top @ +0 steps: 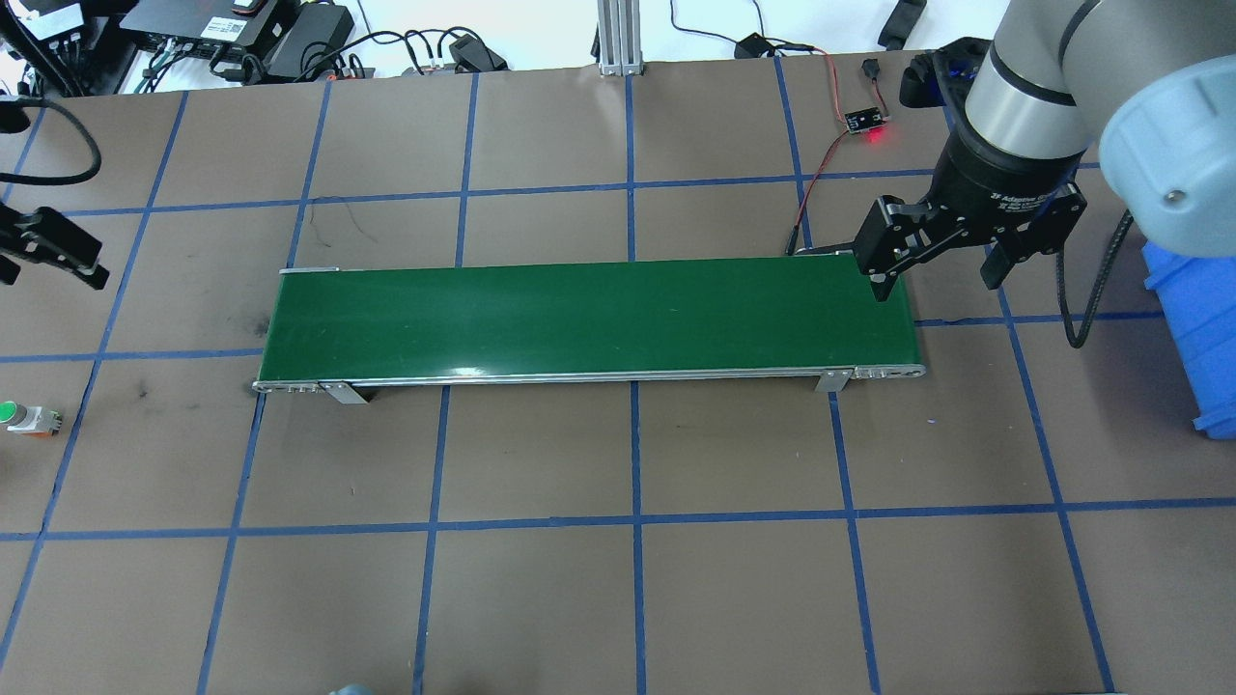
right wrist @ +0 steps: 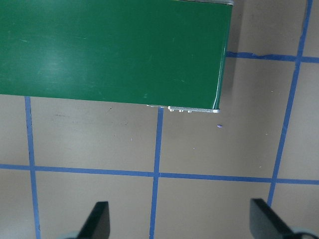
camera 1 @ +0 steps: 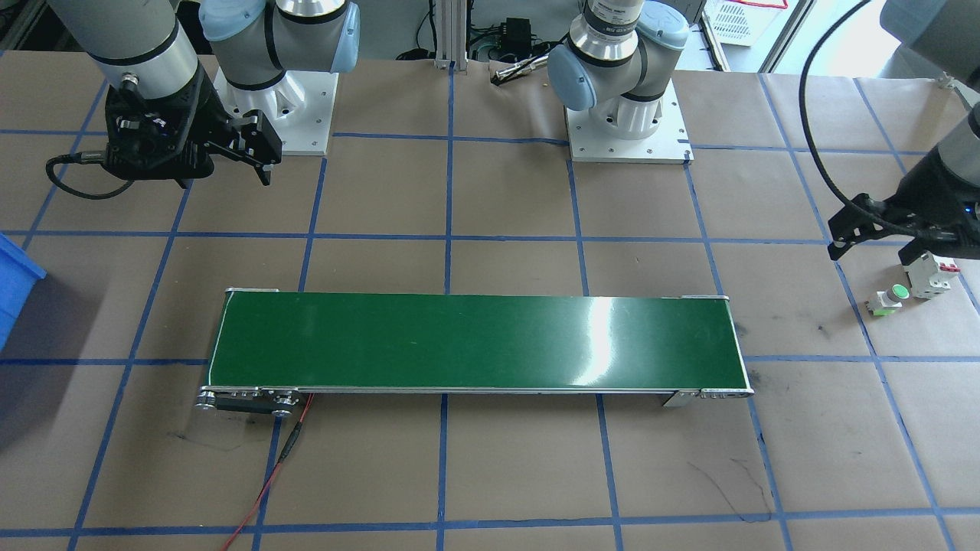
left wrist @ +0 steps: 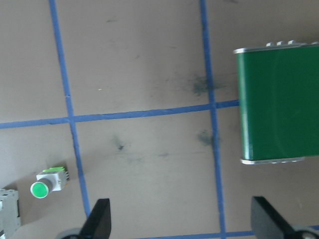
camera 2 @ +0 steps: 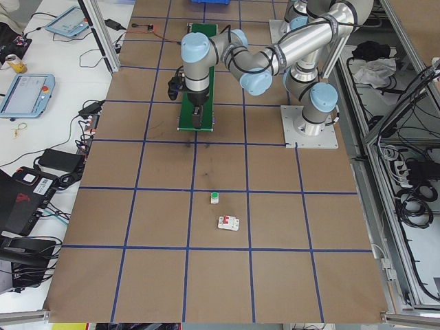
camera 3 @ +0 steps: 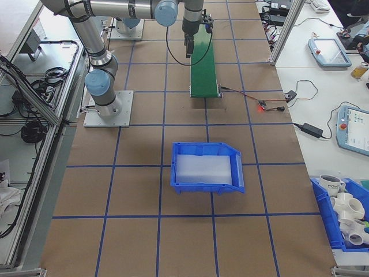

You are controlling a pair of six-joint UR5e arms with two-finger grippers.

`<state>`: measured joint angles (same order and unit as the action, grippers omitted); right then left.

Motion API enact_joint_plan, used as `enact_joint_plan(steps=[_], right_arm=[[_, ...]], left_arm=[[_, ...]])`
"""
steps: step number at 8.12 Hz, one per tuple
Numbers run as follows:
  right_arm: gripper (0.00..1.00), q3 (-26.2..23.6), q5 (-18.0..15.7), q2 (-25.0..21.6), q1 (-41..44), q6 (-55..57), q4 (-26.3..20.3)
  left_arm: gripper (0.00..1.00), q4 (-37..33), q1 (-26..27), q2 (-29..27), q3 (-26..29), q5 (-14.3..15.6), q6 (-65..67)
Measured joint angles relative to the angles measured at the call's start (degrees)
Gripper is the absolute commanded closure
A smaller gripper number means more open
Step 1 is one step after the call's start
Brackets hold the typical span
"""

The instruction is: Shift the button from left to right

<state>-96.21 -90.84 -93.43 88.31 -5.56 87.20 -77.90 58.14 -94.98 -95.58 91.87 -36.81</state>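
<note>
Brown gridded desk (camera 1: 490, 474): button (left wrist: 48, 183), small, rigid, light, lies just beside left gripper (left wrist: 182, 219), jaws apart; grasp boxy body. Right gripper (right wrist: 182, 219) jaws apart.

The circuit breaker (left wrist: 9, 215) is cropped at the frame edge.

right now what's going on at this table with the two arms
Nothing is being held yet. The button sits on the table at the robot's left end, past the end of the green conveyor belt, next to a white circuit breaker. The left end effector hangs open above the table close to the button but not touching it. The right end effector is open and empty, hovering near the belt's other end, with a blue bin beyond it.
</note>
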Motion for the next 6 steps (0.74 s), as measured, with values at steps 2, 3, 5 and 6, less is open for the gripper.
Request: enact_joint_plan(steps=[2, 3, 5, 6], right_arm=[[0.0, 0.0, 0.0, 0.0, 0.0, 0.0, -0.1], [0.0, -0.1, 0.1, 0.0, 0.0, -0.1, -0.2], [0.0, -0.1, 0.1, 0.0, 0.0, -0.1, -0.2], [0.0, -0.1, 0.1, 0.0, 0.0, -0.1, -0.2]], left_arm=[[0.0, 3.3, -5.9, -4.5, -0.1, 3.7, -4.9], [0.0, 5.1, -8.0, -6.8, -0.1, 4.7, -6.9], [0.0, 8.9, -11.6, -12.0, -0.1, 5.4, -10.3], [0.0, 11.0, -13.1, -14.4, -0.1, 5.5, -12.2]])
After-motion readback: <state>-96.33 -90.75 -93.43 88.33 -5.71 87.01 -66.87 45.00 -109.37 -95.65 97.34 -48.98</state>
